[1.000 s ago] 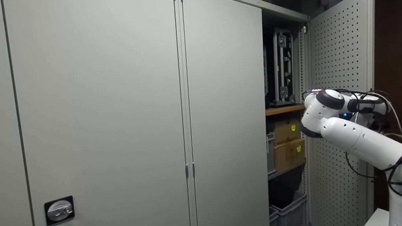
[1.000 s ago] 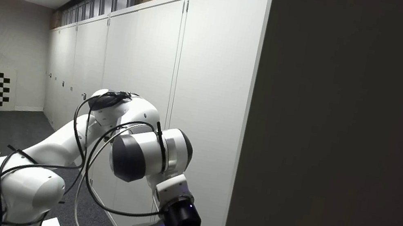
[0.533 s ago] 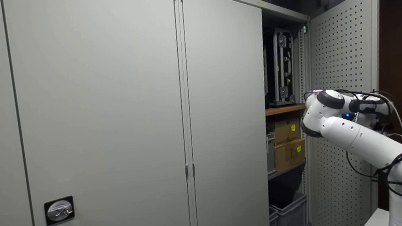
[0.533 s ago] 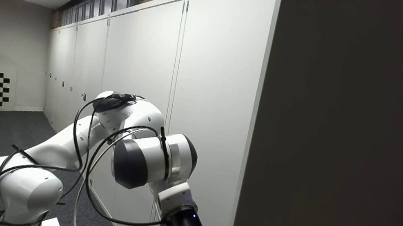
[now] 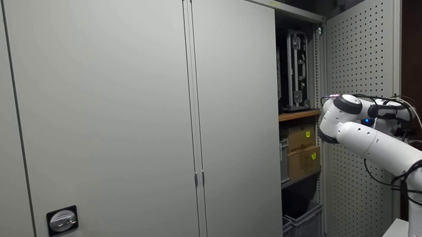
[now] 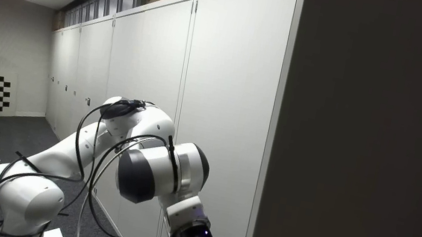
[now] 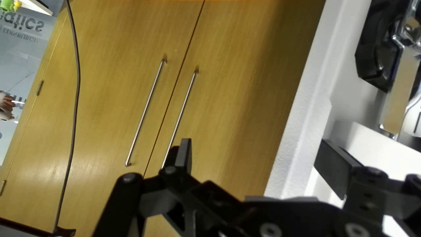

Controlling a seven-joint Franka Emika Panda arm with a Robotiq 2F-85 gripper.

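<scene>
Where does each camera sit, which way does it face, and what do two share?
Wrist view: sits behind the black, two-fingered gripper, which shows, facing brown wooden doors.
An exterior view: apart from the jointed white arm, which shows, looking across grey metal cupboards toward an open, perforated grey metal door.
An exterior view: also apart, looking down the cupboards past, apparently, that door's dark outer side; arm and part of the gripper show.
Both exterior views share cupboards and arm.
</scene>
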